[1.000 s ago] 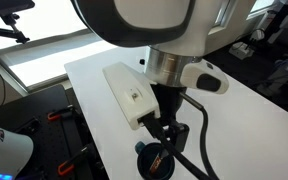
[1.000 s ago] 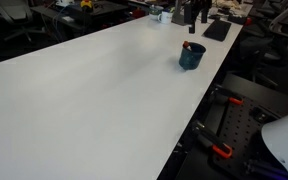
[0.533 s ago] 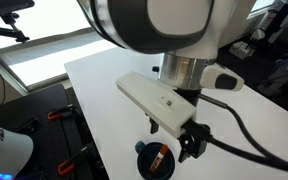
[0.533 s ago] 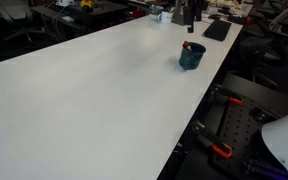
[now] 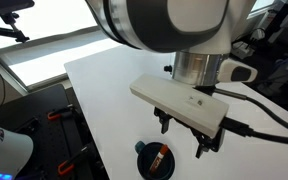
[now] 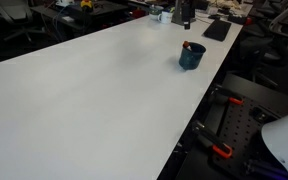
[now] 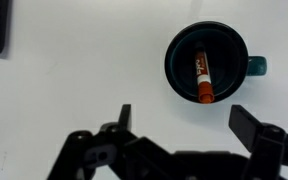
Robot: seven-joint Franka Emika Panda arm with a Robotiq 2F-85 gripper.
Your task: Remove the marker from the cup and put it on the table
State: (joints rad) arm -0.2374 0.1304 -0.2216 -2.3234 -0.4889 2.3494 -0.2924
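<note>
Inside the cup (image 7: 179, 72), your marker (image 7: 202, 78) leans against the rim: a short stick, dark at one end, whitish in the middle, orange-red at the end nearer the gripper. The blue-black cup sits on the white table (image 7: 74, 70), its small nub pointing right. Your gripper (image 7: 184, 118) hangs above, fingers spread wide, holding nothing.

Lettering can be read in one place. In the wrist view, upper right of the frame, the short orange-red marker (image 7: 202, 78) with a dark end bears small red print along its barrel, reading EXPO.
</note>
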